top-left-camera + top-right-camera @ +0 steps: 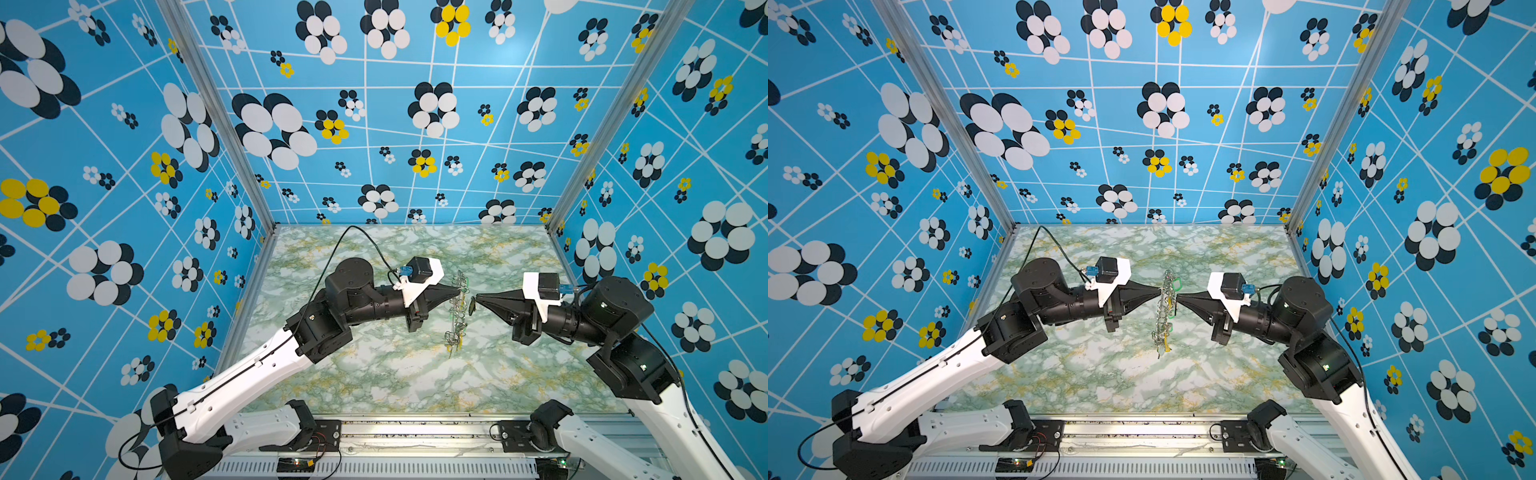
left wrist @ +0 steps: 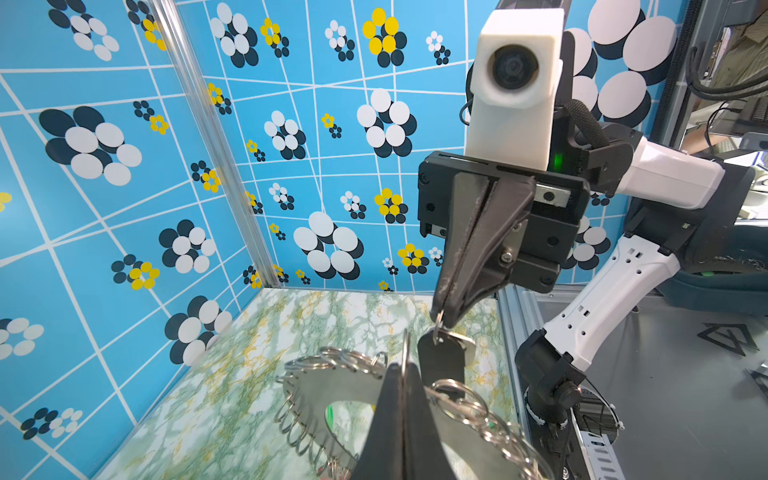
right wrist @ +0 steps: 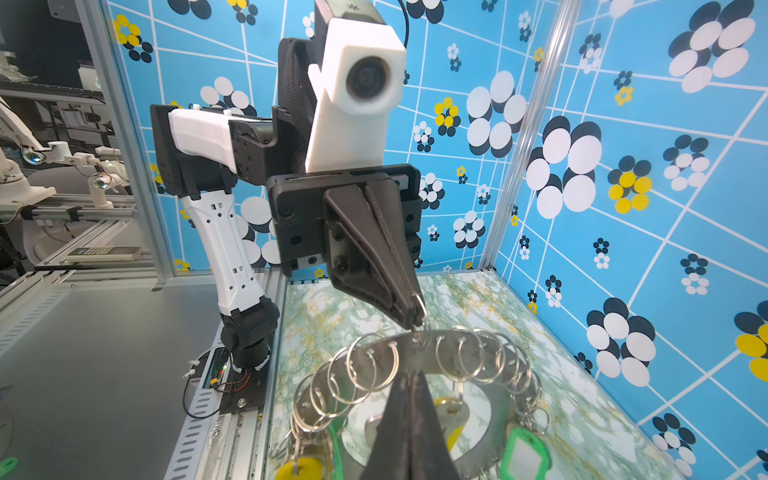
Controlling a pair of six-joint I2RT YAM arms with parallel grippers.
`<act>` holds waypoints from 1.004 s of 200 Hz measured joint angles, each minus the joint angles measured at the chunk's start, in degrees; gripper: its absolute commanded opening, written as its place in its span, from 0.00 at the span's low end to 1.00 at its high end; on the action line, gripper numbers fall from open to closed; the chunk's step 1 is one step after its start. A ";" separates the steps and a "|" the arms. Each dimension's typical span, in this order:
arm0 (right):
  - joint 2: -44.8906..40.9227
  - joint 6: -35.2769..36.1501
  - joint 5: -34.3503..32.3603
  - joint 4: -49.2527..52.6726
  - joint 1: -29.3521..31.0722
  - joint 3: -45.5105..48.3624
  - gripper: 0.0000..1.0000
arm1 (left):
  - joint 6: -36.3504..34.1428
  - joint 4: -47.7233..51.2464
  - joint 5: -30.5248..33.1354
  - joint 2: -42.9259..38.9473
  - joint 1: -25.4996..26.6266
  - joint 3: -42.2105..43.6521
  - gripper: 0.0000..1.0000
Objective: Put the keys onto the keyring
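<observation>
Closest in, at the near edge: rail. Beyond it, over the middle of the table, tip facing tip: left gripper from the left, right gripper from the right, keyring edge-on between them.

Step in hand, by the look of it: threading the key onto a loop of the keyring. To do it well:
- Hold the left side dead steady, pinched loop presented.
- Bring the key's small ring to the loop's split end, not its flank.
- Slide in along the wire's curve rather than pushing straight.
- Keep the black tag hanging clear of the neighbouring loops.

Likely snags: springy wire, a crowded rim, a swinging disc.

Left jaws: closed tight, pinching one wire loop at the keyring's rim, disc hanging from that pinch. Right jaws: likewise closed, nipping the key's small ring, key and tag dangling just below the tip. Key just beside the held loop, to its right. Cannot tell whether touching or already hooked on. The keyring's lower edge hangs clear of the table.
</observation>
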State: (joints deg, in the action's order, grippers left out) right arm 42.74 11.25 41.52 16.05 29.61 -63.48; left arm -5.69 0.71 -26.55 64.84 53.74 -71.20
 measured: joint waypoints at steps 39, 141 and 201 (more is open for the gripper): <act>0.02 -0.09 -0.48 -0.02 0.00 0.00 0.00 | 0.22 0.04 -0.02 0.00 0.35 0.00 0.00; 1.31 -1.60 0.26 -0.68 0.02 -0.92 0.00 | 0.17 0.11 -0.02 0.00 0.39 0.00 0.00; 1.81 -2.25 1.27 -1.92 0.02 -1.55 0.00 | 0.15 0.13 -0.04 0.00 0.39 0.00 0.00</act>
State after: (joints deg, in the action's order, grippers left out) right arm 44.56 8.99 42.78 14.13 29.63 -65.04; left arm -5.54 0.84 -26.59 64.84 54.13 -71.20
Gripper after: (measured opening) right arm 0.044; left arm 0.045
